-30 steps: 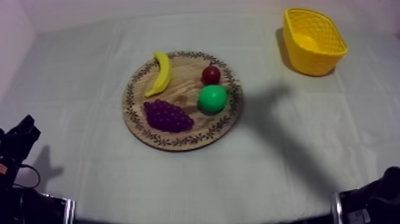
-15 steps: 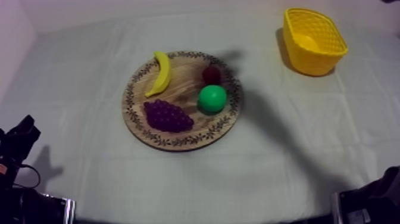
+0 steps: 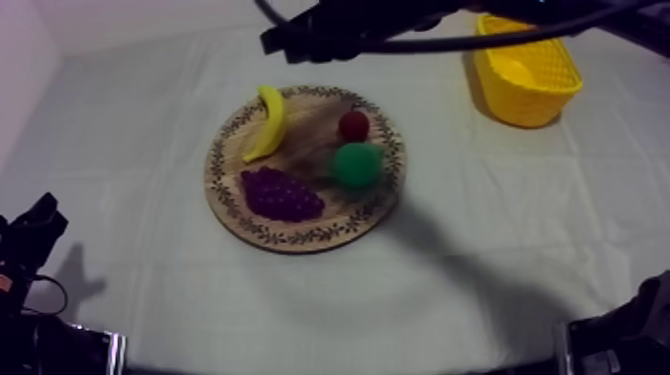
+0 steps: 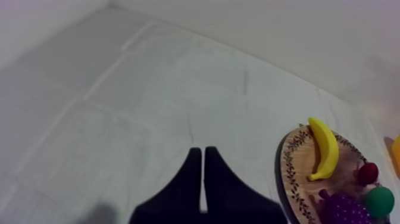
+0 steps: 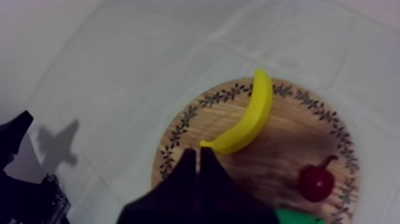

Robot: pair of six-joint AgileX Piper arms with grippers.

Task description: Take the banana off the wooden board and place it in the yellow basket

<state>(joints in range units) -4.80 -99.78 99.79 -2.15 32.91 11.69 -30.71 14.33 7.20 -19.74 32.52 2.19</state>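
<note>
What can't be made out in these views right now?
Top view: the right arm crosses the yellow basket's far rim and hides it.
Right wrist view: the pear is cut off by the picture's edge; the right gripper sits by the banana's lower end, height above it unclear.
Left wrist view: the grapes are cut off by the edge.

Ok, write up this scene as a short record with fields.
banana: on the board near its rim, not gripped
other fruit: grapes, pear, small red fruit, all on the board
basket: on the cloth, apart from the board
right gripper: shut on nothing, above the board by the banana's end
left gripper: shut on nothing, over cloth beside the board
</note>
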